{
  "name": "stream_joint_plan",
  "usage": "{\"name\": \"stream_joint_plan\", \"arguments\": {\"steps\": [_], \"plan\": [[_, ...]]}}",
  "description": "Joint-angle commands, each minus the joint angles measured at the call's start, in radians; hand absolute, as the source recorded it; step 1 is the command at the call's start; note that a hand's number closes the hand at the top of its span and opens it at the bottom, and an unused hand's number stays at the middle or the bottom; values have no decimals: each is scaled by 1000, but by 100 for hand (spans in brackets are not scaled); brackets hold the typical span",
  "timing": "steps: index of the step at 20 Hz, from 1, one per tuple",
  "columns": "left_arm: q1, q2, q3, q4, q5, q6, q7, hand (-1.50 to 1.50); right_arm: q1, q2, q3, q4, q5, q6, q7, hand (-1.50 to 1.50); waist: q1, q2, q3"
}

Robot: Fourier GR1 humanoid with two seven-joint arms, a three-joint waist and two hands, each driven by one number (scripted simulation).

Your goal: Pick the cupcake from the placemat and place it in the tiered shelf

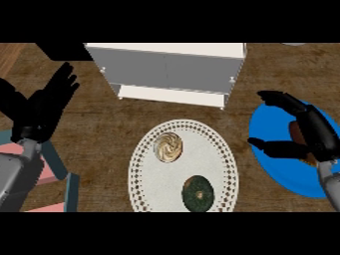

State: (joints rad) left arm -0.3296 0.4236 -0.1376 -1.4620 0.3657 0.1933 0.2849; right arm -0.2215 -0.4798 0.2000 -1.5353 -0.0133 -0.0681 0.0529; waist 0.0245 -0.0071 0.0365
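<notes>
We are viewing the cupcake (299,133) lying on the blue placemat (268,159), the right hand (311,130) curling round it to lift; the white tiered shelf (169,69) is waiting beyond, and the left hand (36,107) is resting open.

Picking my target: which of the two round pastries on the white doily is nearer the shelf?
The tan swirled one; the dark green one lies farther from the shelf.

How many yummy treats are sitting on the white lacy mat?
2. A tan swirled one sits on the lacy mat's upper left; a dark green one sits lower right. None seem hidden.
</notes>
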Motion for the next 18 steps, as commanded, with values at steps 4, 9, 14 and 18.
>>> {"name": "stream_joint_plan", "arguments": {"steps": [4,9,14,18], "plan": [[163,-35,-26,114,5,4,50,0,-66,-28,109,-78,-21,153,133,-150,8,9,-41],[179,-44,-28,108,-7,3,60,0,-117,-56,169,-176,-33,222,318,-150,-3,1,-44],[154,-88,-56,84,-29,32,93,0,-241,-6,237,-195,38,185,567,-150,8,2,-44],[178,-69,-42,83,-34,7,86,0,-329,64,283,-185,110,133,729,-150,29,3,-45]]}}
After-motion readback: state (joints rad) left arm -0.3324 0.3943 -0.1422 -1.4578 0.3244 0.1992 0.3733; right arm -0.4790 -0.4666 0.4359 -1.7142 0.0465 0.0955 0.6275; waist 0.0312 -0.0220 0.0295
